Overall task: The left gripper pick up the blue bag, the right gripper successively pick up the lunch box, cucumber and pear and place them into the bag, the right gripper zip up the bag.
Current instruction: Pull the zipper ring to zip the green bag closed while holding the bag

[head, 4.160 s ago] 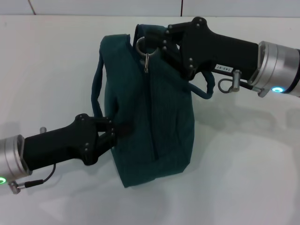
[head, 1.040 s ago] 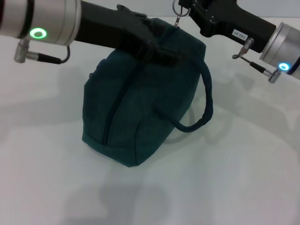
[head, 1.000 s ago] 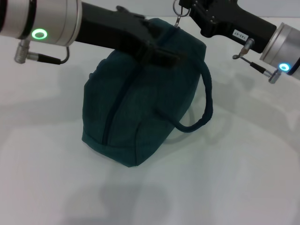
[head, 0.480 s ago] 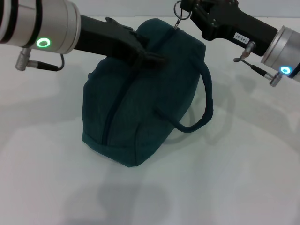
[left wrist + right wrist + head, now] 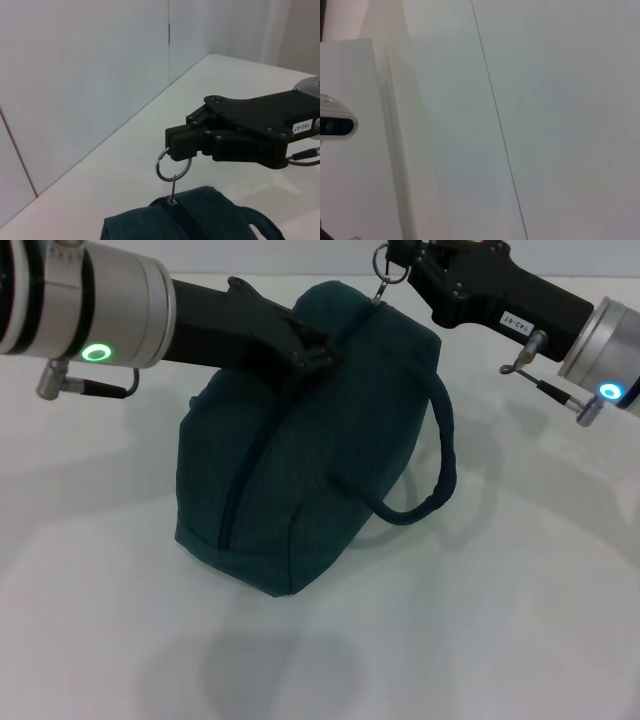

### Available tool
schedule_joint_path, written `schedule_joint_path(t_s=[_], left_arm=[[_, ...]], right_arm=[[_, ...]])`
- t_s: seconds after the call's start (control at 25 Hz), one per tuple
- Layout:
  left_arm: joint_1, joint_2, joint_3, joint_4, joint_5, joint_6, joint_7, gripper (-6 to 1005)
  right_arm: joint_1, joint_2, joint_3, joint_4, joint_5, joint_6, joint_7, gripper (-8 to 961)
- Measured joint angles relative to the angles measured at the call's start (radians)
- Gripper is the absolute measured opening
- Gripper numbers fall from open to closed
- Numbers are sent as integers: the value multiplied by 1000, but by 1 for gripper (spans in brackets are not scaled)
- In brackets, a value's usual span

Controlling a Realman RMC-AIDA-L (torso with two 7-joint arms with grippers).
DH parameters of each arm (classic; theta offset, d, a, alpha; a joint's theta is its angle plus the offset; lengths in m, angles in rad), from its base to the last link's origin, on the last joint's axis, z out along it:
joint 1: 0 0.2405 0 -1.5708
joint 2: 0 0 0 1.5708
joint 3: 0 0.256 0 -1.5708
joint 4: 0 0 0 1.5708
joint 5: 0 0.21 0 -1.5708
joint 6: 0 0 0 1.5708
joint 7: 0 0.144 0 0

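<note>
The blue bag (image 5: 300, 480) stands on the white table with its zip (image 5: 245, 470) shut along the top. One loop handle (image 5: 440, 460) hangs down its right side. My right gripper (image 5: 393, 254) is above the bag's far top end, shut on the ring zip pull (image 5: 173, 189); the left wrist view shows this right gripper (image 5: 175, 148) clearly. My left gripper (image 5: 318, 348) comes in from the left and lies open against the bag's top, holding nothing I can see. The lunch box, cucumber and pear are hidden.
Bare white table (image 5: 500, 590) surrounds the bag on all sides. A white panelled wall (image 5: 100, 75) runs along the table's far edge. The right wrist view shows white wall panels (image 5: 545, 125) and part of a grey and black device at its left edge.
My left gripper has moved up from the bag's lower left side to its top and let go of it. The right gripper and the bag have moved.
</note>
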Motion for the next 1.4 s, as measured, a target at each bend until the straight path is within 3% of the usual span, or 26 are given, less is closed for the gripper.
schedule_joint_path(t_s=[0.16, 0.48, 0.8, 1.4], left_arm=[[-1, 2, 2, -1, 0, -1, 10, 131], [-3, 1, 3, -6, 2, -1, 19, 54], [-6, 1, 3, -10, 2, 3, 20, 43], [-6, 2, -4, -1, -9, 4, 24, 20]], right_arm=[[-1, 0, 1, 0, 1, 0, 0, 14], [-3, 0, -2, 0, 13, 0, 0, 14], [-6, 0, 4, 8, 31, 26, -2, 12], [-7, 0, -1, 99, 68, 206, 14, 18]])
